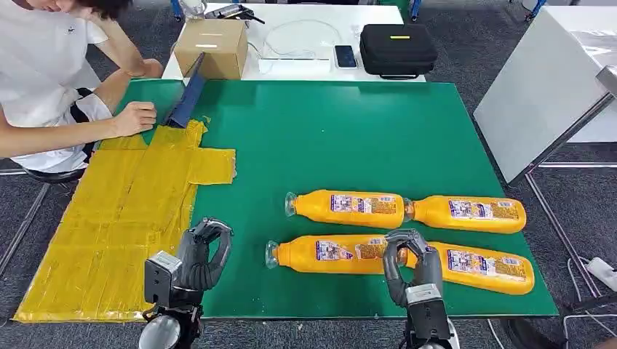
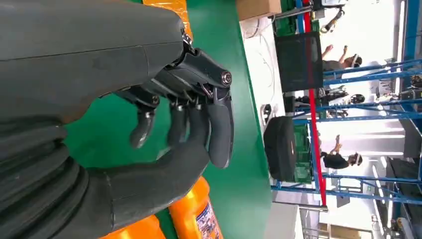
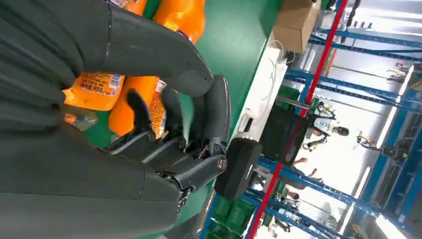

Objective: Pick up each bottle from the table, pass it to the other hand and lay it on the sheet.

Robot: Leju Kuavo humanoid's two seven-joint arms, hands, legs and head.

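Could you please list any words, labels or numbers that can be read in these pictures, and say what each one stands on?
No text can be read.
Bottle labels: print and a barcode block, too blurred to read.
The label by the right hand: small lines and a barcode, too blurred.
Cardboard box: a pale strip, no legible writing.
Black case: a yellow mark, no readable letters.

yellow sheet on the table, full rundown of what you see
The yellow sheet lies flat on the green table, covering its left part down to the near edge. It looks pieced from glossy, wrinkled strips like tape or film, with a stepped outline and a tab jutting right. No bottle lies on it. A person's hand rests at its far end beside a dark blue flat piece. The left hand hovers by its right edge.
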